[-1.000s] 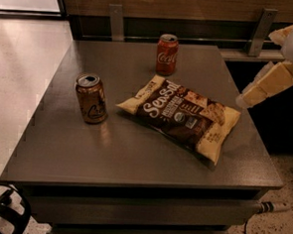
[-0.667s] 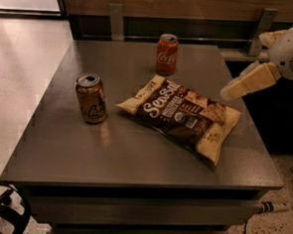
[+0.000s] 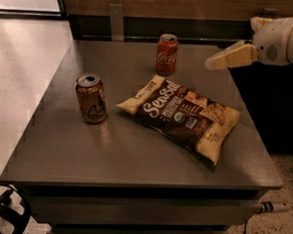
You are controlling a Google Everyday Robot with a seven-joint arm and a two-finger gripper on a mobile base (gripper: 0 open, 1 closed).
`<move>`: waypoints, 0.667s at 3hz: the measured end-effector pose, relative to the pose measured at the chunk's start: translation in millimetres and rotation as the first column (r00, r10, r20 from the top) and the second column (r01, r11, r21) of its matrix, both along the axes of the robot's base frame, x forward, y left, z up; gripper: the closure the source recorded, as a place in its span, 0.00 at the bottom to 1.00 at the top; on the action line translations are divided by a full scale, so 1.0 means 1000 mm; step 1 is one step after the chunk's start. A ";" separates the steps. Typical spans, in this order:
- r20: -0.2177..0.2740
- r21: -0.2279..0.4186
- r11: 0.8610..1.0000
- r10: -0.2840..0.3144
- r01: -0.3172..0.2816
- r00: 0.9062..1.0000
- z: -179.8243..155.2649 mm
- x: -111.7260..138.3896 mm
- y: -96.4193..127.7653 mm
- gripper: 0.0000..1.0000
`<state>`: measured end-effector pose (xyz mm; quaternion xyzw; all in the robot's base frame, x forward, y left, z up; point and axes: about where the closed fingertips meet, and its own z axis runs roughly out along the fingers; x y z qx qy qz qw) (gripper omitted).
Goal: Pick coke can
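The coke can [image 3: 167, 54], red with white script and a silver top, stands upright near the far edge of the grey table [image 3: 85, 150]. My gripper [image 3: 213, 62] comes in from the right on a white arm, above the table's far right part. It is to the right of the can, about a can's width or more away, and holds nothing.
A gold-brown can [image 3: 91, 98] with a dark emblem stands at the left of the table. A brown and cream snack bag [image 3: 184, 116] lies in the middle, in front of the coke can. A dark wall base runs behind the table. Black base parts [image 3: 1, 214] show at bottom left.
My gripper has moved left, from beside the table's right edge toward the coke can. The cans and the bag have not moved.
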<state>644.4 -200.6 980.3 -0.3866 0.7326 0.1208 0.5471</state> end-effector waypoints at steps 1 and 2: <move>0.000 0.000 1.000 0.000 0.000 1.000 0.000 0.000 0.000 0.00; -0.010 0.003 1.000 0.027 -0.027 1.000 -0.011 0.021 0.023 0.00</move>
